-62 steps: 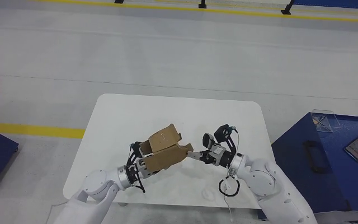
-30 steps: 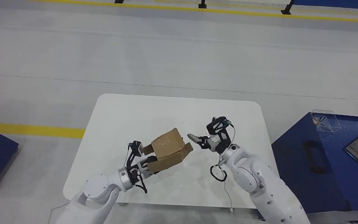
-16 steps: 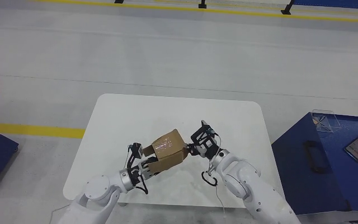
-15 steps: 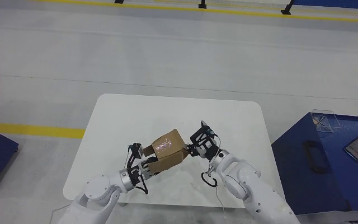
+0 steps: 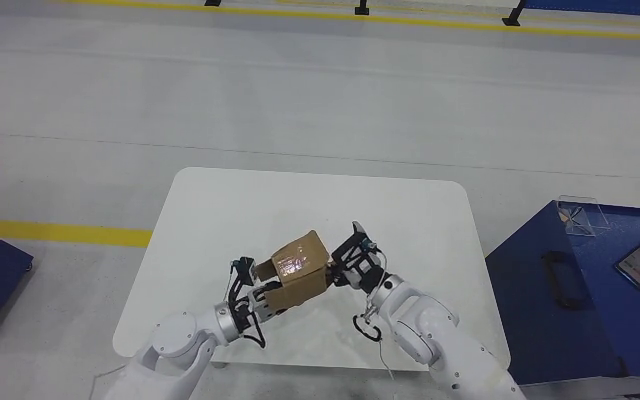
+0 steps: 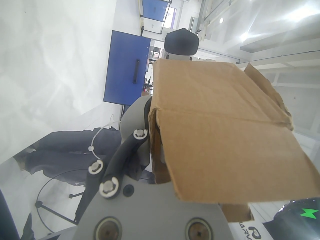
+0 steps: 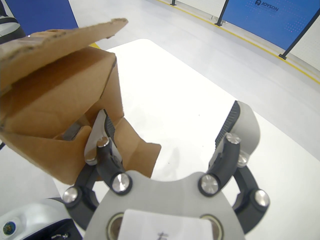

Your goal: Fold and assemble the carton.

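A brown cardboard carton [image 5: 297, 268] sits just below the centre of the top view, over the white counter [image 5: 410, 215], between two robot arms. The left tool [image 5: 260, 294], at the carton's lower-left end, pinches a cardboard wall, holding the box with its flaps partly folded. The right tool [image 7: 170, 116] is spread wide at the carton's right-hand open end: one ribbed finger [image 7: 106, 123] lies inside against an inner flap, the other stands apart above bare counter

Brown carton [image 5: 298, 270] over white table [image 5: 420, 215], left claw [image 5: 266, 291] at one end; right claw [image 5: 344, 268] opposite
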`<state>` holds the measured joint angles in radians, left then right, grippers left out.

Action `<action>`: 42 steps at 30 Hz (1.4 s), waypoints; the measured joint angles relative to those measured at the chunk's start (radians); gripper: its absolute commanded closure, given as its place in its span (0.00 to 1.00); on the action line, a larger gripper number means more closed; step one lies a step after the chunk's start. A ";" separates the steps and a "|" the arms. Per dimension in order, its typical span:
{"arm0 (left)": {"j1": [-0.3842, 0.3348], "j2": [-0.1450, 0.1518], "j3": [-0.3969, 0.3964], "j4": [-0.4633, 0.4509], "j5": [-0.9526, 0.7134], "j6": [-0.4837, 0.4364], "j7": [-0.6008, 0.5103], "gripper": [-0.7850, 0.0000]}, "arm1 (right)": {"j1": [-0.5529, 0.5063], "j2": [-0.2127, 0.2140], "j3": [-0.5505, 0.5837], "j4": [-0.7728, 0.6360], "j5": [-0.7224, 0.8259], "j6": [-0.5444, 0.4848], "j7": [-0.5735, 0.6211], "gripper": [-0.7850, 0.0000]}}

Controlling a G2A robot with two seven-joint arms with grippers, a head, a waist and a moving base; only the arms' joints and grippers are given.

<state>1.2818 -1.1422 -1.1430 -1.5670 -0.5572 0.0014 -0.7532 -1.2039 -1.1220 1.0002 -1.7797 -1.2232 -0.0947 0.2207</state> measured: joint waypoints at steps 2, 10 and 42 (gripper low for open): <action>0.003 0.000 -0.003 -0.001 -0.016 0.004 -0.013 1.00 | -0.010 0.001 0.026 -0.007 0.043 -0.013 -0.010 0.00; 0.007 0.000 -0.024 0.015 -0.140 0.041 -0.099 1.00 | -0.078 0.021 0.221 0.013 0.307 -0.114 0.039 0.00; 0.020 -0.005 0.014 0.001 -0.064 0.038 -0.087 1.00 | -0.073 0.023 0.220 0.028 0.603 -0.315 0.264 0.00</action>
<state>1.3021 -1.1473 -1.1286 -1.5656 -0.6216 0.0399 -0.8403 -1.2769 -1.0990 1.2201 -1.7520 -0.6202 -0.4101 0.4843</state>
